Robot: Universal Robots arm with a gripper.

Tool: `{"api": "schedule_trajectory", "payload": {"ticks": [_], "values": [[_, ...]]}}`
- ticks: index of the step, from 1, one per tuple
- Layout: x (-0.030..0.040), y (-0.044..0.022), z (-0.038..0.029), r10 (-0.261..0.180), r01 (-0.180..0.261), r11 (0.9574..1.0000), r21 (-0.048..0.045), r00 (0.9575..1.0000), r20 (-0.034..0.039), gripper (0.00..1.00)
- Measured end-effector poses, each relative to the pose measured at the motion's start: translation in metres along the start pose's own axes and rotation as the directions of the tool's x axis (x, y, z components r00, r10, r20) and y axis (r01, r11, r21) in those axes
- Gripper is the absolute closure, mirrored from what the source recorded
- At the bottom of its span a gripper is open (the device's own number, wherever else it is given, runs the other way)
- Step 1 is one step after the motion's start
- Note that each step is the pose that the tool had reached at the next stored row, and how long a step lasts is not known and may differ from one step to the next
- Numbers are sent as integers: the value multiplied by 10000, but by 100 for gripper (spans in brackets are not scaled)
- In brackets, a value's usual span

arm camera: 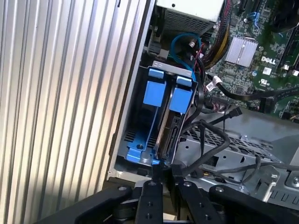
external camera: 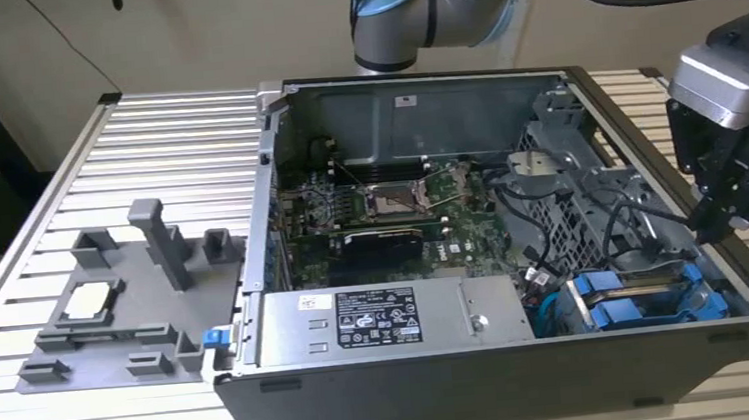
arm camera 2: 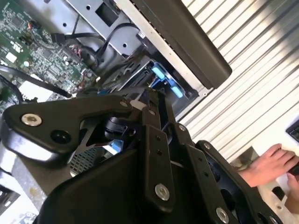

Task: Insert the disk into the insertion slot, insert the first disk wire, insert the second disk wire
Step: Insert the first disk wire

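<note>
**Slatted bench, opened case: gripper poised over the drive bay**

Ribbed aluminium table (external camera: pixel 168 136) carries the computer case (external camera: pixel 495 381), which lies on its side with the panel off, presumably so the arm can reach in from above. In the first wrist view, one drive stands on edge in the insertion slot (arm camera: pixel 132 122), beside an empty blue frame. The disk (arm camera: pixel 181 100) is probably this one, whose connector edge faces the camera. Seated that way, its sockets look open to the loose black wires (arm camera: pixel 219 140) just beside the bay. The gripper (arm camera: pixel 166 170) hangs directly over that edge, near the wires. It is almost closed and probably has hold of a black cable.
</note>
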State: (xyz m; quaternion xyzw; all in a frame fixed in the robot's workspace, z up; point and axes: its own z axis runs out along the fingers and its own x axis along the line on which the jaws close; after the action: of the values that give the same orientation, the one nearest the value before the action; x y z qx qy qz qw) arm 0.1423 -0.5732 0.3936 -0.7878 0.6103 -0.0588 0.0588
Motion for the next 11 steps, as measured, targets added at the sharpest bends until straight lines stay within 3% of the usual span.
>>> {"api": "schedule_trajectory", "payload": {"ticks": [5,11], "values": [[-2,7,4,356,-355,9994,-21,9993,86,81],[-23,22,13,533,-530,9983,-244,9985,104,81]]}}
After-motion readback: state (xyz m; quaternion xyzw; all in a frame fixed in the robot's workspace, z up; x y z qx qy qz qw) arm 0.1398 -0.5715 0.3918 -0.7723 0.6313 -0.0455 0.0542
